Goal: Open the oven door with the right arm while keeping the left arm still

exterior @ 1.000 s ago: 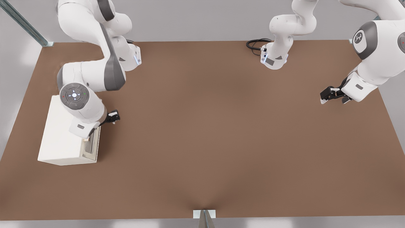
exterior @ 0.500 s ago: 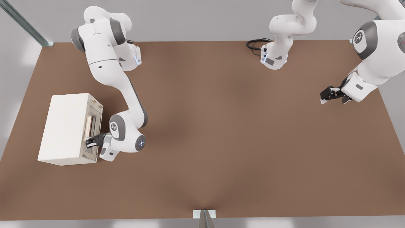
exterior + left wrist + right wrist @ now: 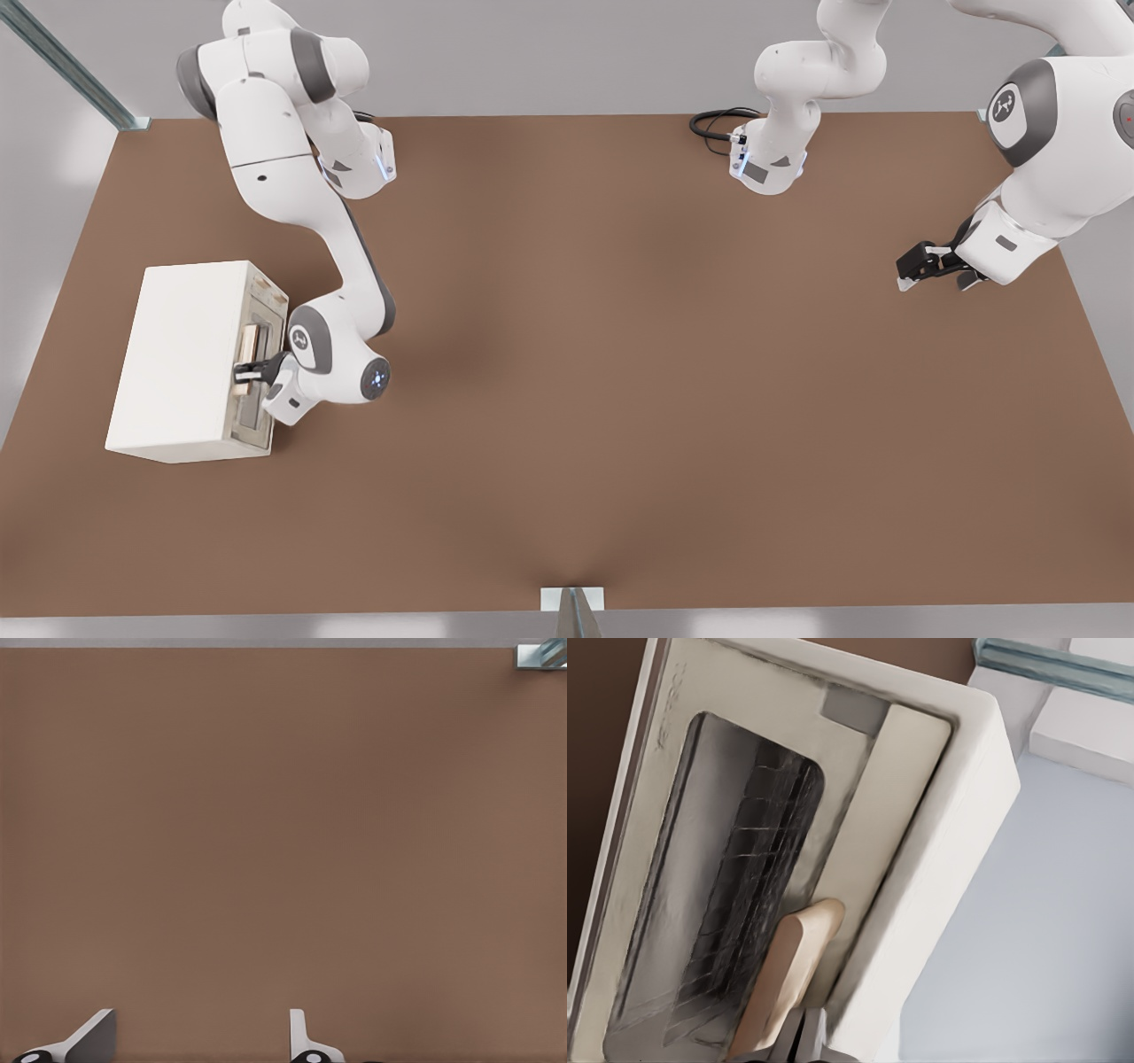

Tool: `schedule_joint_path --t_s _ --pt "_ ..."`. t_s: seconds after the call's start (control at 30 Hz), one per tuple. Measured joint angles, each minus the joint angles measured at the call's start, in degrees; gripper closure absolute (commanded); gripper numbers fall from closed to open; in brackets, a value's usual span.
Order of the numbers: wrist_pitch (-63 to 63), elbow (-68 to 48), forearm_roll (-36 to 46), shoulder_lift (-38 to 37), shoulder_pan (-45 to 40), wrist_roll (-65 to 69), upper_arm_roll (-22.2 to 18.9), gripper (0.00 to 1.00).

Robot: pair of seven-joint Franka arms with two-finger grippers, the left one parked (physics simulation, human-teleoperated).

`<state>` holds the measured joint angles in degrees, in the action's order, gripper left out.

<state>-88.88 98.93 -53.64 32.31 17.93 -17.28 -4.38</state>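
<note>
Black two-finger gripper (image 3: 245, 374) of the white right arm (image 3: 292, 190) has slid along the cream-framed oven door (image 3: 258, 372), near the brown bench's (image 3: 620, 372) left edge, and now is closed beside its pale wooden bar handle (image 3: 784, 979); door looks shut, pulling comes next.

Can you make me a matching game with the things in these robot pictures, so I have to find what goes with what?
Things:
1. oven door
2. handle
3. gripper
4. table

Descriptions:
A. brown and flat, everything stands on it
B. pale wooden bar
C. black, at the wooden bar on the front of the white box
D. cream frame with a grey glass window, lying flush against the box

Pairs: 1-D, 2-B, 3-C, 4-A
</note>
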Motion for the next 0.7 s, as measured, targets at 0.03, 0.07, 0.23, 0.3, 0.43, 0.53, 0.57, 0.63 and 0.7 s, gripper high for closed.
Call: schedule_joint_path --t_s 0.03,0.07,0.23,0.3,0.43,0.53,0.57,0.63,0.7 --pt "-0.1 0.4 -0.1 -0.2 0.0 -0.8 0.0 1.00" --pt "-0.2 0.6 -0.1 -0.3 0.0 -1.6 0.0 1.00" --pt "-0.5 0.7 0.0 -0.3 1.4 -4.9 0.1 1.00" --pt "-0.6 0.5 0.9 -0.4 3.6 -6.2 0.3 1.00" --pt "-0.7 -4.8 9.9 -4.4 5.4 -7.3 2.6 0.00" --pt "0.8 -14.8 29.5 -10.4 -1.1 -3.5 2.8 0.00" --pt "3.2 -21.0 34.2 -10.7 -2.7 -2.0 2.8 0.00" --pt "7.8 -28.6 41.1 -10.7 -5.0 1.3 2.7 0.00" --pt "9.3 -30.8 47.3 -11.5 -9.0 4.4 2.6 0.00"
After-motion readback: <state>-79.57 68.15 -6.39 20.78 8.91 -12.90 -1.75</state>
